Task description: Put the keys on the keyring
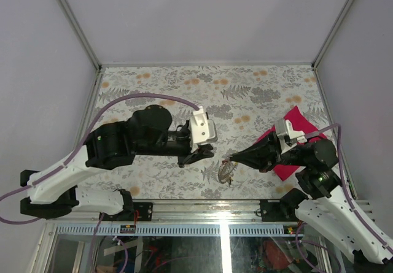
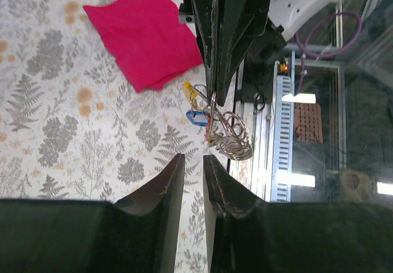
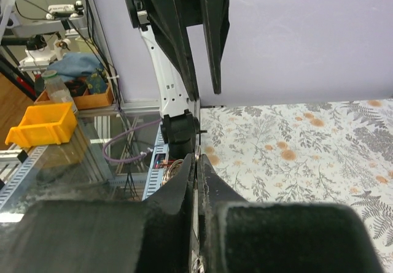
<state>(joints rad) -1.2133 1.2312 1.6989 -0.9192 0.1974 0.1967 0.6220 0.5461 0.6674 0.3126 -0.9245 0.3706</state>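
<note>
The keyring (image 2: pixel 234 137), a bundle of thin silvery loops, hangs high above the flowered table near its front edge; it also shows as keyring (image 1: pixel 226 170) and keyring (image 3: pixel 174 169). My right gripper (image 1: pixel 232 159) is shut on its upper wire, seen as right gripper (image 2: pixel 213 92) and right gripper (image 3: pixel 198 161). Beside the loops hang a yellow key head (image 2: pixel 187 88), a blue clip (image 2: pixel 196 118) and a speck of red (image 2: pixel 209 124). My left gripper (image 2: pixel 193 157) faces the ring a short way off, its jaws slightly open with nothing between them, shown from above as left gripper (image 1: pixel 199 156).
A magenta cloth (image 1: pixel 295 139) lies under the right arm, seen also as cloth (image 2: pixel 144 34). The table's metal front rail (image 1: pixel 202 208) runs just below the keyring. A yellow bin (image 3: pixel 42 124) stands off the table.
</note>
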